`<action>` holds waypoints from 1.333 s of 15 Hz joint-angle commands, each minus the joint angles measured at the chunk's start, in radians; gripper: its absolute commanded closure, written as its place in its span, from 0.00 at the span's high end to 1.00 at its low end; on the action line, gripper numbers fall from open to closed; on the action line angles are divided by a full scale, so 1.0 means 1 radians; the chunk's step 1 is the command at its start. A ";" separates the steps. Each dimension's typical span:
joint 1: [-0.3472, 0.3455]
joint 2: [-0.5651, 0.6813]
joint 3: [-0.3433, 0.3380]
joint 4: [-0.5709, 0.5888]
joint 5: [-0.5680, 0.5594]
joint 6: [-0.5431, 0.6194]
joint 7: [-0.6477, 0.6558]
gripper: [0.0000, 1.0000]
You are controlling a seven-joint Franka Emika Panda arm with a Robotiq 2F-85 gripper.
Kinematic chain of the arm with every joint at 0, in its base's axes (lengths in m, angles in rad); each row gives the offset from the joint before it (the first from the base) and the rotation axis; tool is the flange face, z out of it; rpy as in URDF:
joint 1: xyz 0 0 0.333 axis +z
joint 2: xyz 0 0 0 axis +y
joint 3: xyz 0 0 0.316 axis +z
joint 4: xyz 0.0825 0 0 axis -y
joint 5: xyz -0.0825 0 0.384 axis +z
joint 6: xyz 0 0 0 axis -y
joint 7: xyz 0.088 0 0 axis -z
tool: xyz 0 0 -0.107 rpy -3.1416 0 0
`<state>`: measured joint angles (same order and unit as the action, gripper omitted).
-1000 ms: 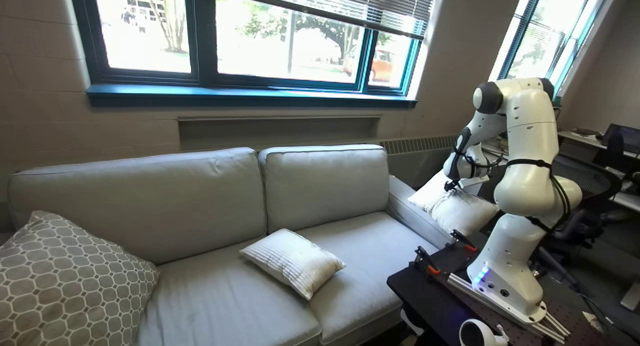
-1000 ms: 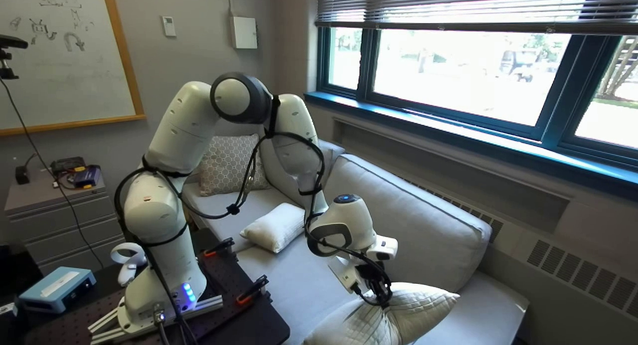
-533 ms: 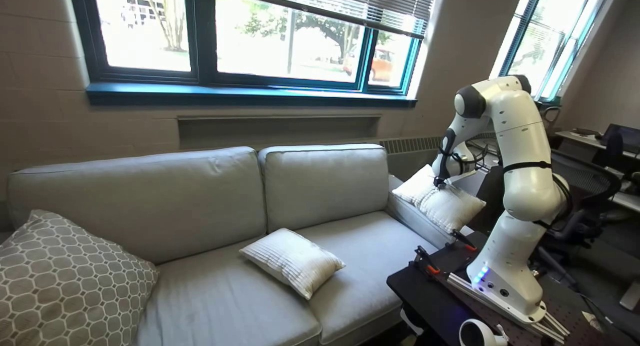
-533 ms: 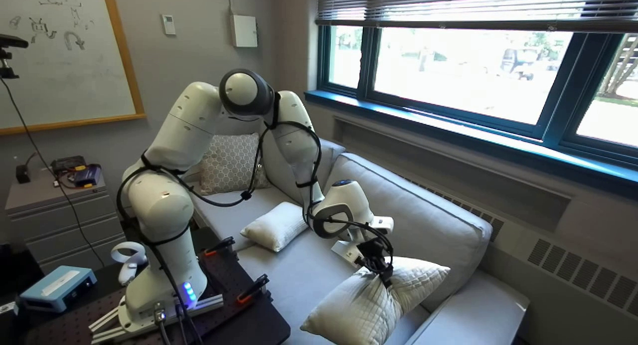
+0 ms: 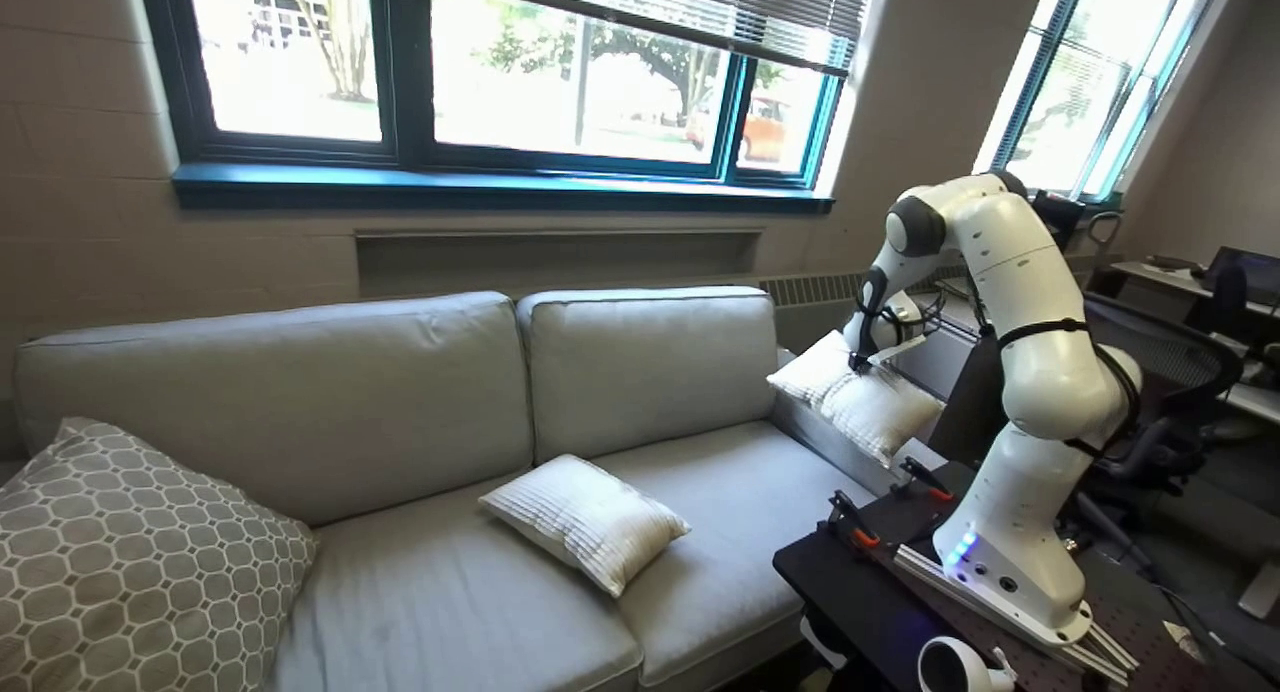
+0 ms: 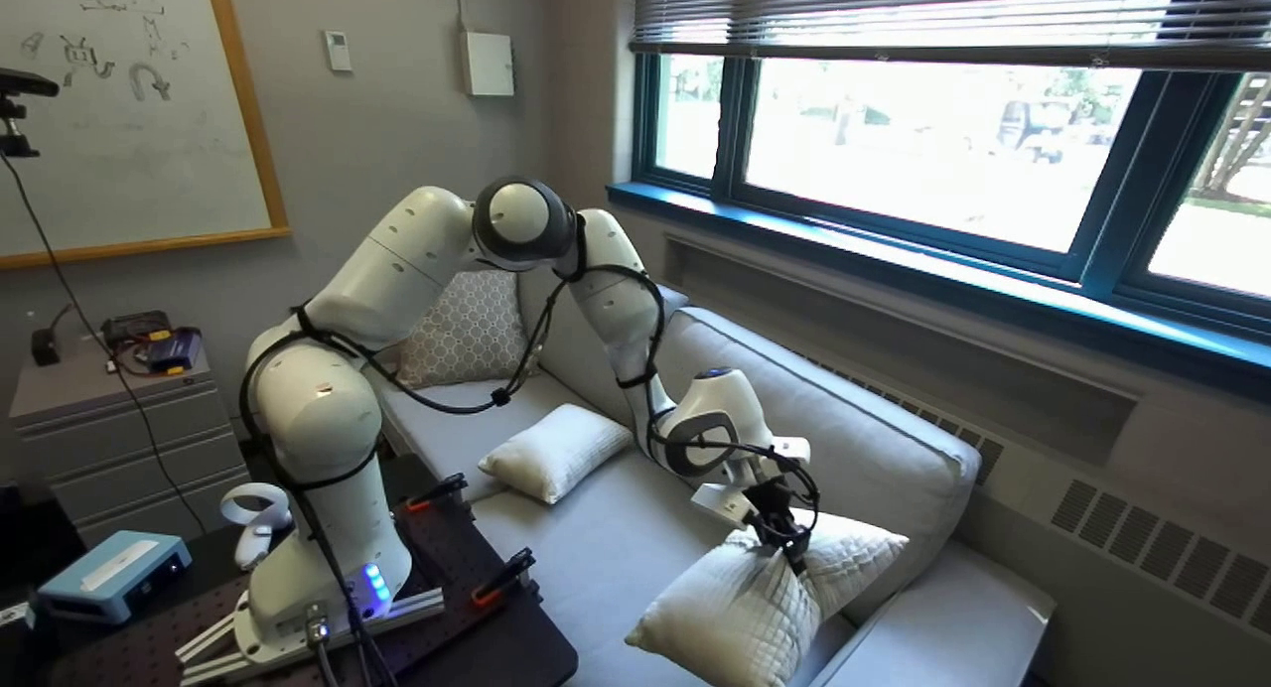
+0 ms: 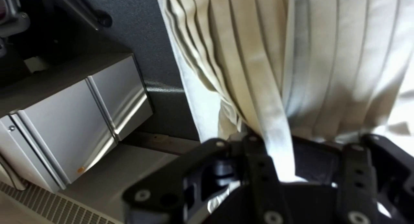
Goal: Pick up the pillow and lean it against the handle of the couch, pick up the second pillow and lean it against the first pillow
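Observation:
Pinched near its middle, the off-white pillow [image 5: 875,412] hangs tilted beside the handle of the couch [image 5: 820,447], the low padded armrest [image 6: 958,618] at the end. Whether the two touch I cannot tell. My gripper [image 6: 792,553] is shut on the pillow from above. In the wrist view the pillow's pleated cloth [image 7: 245,55] bunches up, and a fold runs down past the black fingers [image 7: 263,182]. The second pillow [image 5: 585,522], alike and off-white, lies flat on the couch seat [image 5: 430,612], well away from the gripper.
A large grey patterned cushion [image 5: 140,562] rests at the couch's far end. The back cushions [image 5: 650,372] rise along the wall side. Beside the couch, the robot's dark base table [image 5: 830,562] carries clamps [image 6: 504,578] near its edge. A wall heater [image 6: 1172,543] runs behind.
The arm has reached farther out, carrying the pillow toward the couch and its handle; it stayed at about the same height and shifted sideways. The grip has stayed shut. The second pillow has not moved.

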<state>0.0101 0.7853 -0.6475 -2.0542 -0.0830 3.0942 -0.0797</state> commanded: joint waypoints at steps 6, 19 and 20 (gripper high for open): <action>-0.531 0.044 0.190 0.417 -0.096 -0.176 -0.216 0.05; -0.081 0.431 0.135 0.530 -0.059 -0.192 0.210 0.05; -0.076 0.444 0.127 0.545 -0.056 -0.199 0.218 0.05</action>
<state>-0.0560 1.1752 -0.5004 -1.6125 -0.1486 2.9404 0.1186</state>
